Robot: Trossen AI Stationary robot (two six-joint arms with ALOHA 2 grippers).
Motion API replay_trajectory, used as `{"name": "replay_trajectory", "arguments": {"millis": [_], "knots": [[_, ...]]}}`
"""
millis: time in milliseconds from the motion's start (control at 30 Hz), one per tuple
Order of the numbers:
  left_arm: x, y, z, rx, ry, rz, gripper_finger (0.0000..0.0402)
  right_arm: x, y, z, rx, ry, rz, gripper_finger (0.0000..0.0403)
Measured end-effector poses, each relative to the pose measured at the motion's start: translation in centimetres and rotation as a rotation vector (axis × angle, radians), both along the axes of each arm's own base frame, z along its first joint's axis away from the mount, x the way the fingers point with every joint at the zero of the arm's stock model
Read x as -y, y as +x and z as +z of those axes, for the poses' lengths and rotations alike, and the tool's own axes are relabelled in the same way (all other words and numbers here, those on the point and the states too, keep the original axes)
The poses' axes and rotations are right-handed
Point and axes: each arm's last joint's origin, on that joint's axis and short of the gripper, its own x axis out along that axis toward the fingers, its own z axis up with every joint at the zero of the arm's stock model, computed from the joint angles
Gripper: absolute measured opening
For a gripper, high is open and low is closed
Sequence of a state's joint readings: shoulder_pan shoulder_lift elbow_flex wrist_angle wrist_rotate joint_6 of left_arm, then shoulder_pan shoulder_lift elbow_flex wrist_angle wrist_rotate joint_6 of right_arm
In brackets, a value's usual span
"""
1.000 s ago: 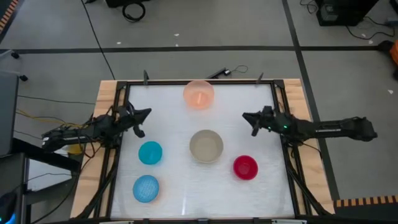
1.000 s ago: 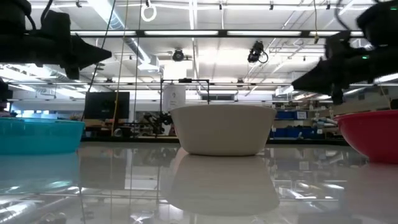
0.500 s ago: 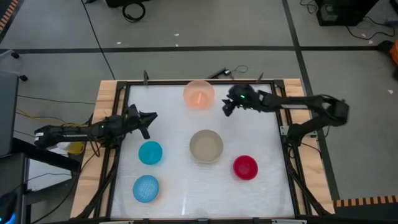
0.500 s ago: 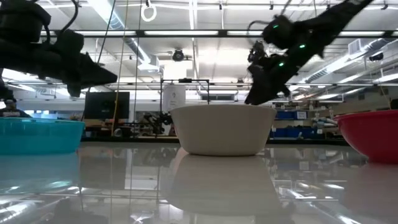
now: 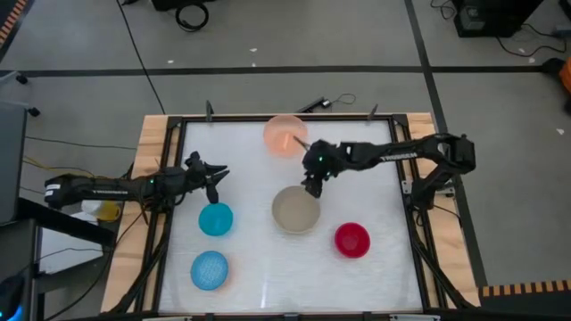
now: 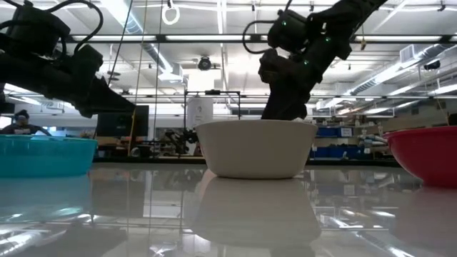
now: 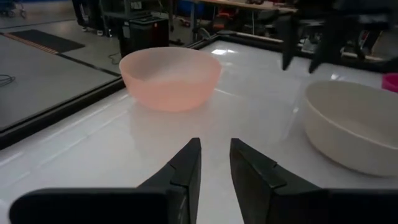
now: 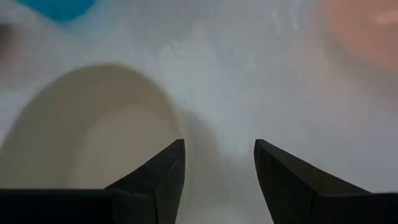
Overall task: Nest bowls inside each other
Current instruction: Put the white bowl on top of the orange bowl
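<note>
Five bowls stand upright on the white table: pale pink (image 5: 285, 135) at the far middle, beige (image 5: 295, 209) in the centre, teal (image 5: 215, 219) and speckled light blue (image 5: 210, 269) at the left, red (image 5: 352, 240) at the near right. My right gripper (image 5: 310, 185) hangs open, tipped down, just beyond the beige bowl's far rim (image 8: 163, 118), between it and the pink bowl (image 8: 367, 31). My left gripper (image 7: 215, 148) is open by a narrow gap, low over the table's left side, pointing between the pink and beige bowls.
A black frame (image 5: 175, 169) edges the table on wooden side boards. There is bare table between the pink and beige bowls and along the right side. In the low view, the beige bowl (image 6: 255, 148) stands between the teal (image 6: 43, 153) and red (image 6: 425, 153) bowls.
My right gripper has swung from the table's right edge toward the middle, first past the pink bowl, then nearer, to the beige bowl's far rim, tipping downward. My left gripper has eased a little toward the table's middle and down. No bowl has moved.
</note>
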State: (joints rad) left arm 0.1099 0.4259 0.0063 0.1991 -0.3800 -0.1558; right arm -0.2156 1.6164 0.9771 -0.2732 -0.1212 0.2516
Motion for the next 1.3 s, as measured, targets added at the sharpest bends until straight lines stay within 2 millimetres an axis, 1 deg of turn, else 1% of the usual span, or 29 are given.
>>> {"name": "replay_trajectory", "arguments": {"millis": [100, 233, 300, 367, 400, 500, 533, 667, 733, 833, 933, 1000, 1067, 1167, 1233, 1300], "knots": [[0.0, 0.0, 0.0, -0.004, 0.016, -0.002, 0.0089, -1.2, 0.6, -1.3, -0.051, -0.053, 0.001, 0.0198], [0.0, 0.0, 0.1, 0.001, 0.018, -0.002, 0.0089, -1.6, 1.2, -2.6, -0.084, -0.109, 0.012, 0.0189], [0.0, 0.0, 0.1, 0.001, 0.017, -0.002, 0.0089, -1.6, 1.3, -3.1, -0.095, -0.121, 0.03, 0.0172], [0.0, 0.0, 0.1, 0.002, 0.017, -0.002, 0.0089, -1.6, 1.4, -3.3, -0.096, -0.128, 0.053, 0.0139], [0.0, 0.0, 0.1, 0.001, 0.017, -0.002, 0.0089, -1.6, 1.5, -3.2, -0.096, -0.13, 0.063, 0.0117], [0.0, 0.0, 0.1, 0.001, 0.018, -0.002, 0.0089, -1.5, 1.9, -2.6, -0.075, -0.137, 0.109, 0.0034], [0.0, 0.0, 0.1, 0.001, 0.018, -0.002, 0.0089, -1.5, 2.1, -2.1, -0.056, -0.135, 0.13, 0.0021], [0.0, 0.0, 0.1, 0.0, 0.027, -0.002, 0.0089, -0.5, 3.3, 0.4, 0.018, -0.201, 0.15, 0.0021], [0.0, 0.0, 0.1, 0.001, 0.028, -0.001, 0.0089, 0.5, 4.1, 2.1, 0.073, -0.269, 0.138, 0.0015], [0.0, 0.0, 0.1, 0.0, 0.028, -0.001, 0.0089, 2.7, 5.2, 5.2, 0.193, -0.383, 0.049, 0.0012], [0.0, 0.0, 0.1, -0.005, 0.027, -0.001, 0.0089, 5.9, 5.3, 7.5, 0.304, -0.492, -0.101, 0.0012], [0.0, 0.0, 0.1, -0.006, 0.027, -0.001, 0.0089, 8.2, 4.8, 8.4, 0.345, -0.536, -0.222, 0.0012], [0.0, 0.0, 0.1, -0.007, 0.027, -0.001, 0.0089, 10.5, 3.9, 8.7, 0.364, -0.536, -0.343, 0.0012], [0.0, 0.0, 0.1, -0.007, 0.027, -0.002, 0.0089, 13.3, 2.2, 8.1, 0.319, -0.489, -0.476, 0.0012], [0.0, 0.0, 0.1, -0.007, 0.028, -0.002, 0.0089, 14.4, 1.2, 7.4, 0.283, -0.443, -0.528, 0.0012], [0.0, 0.0, 0.1, -0.01, 0.033, -0.003, 0.0089, 15.1, 0.4, 6.6, 0.257, -0.402, -0.549, 0.0012]]}}
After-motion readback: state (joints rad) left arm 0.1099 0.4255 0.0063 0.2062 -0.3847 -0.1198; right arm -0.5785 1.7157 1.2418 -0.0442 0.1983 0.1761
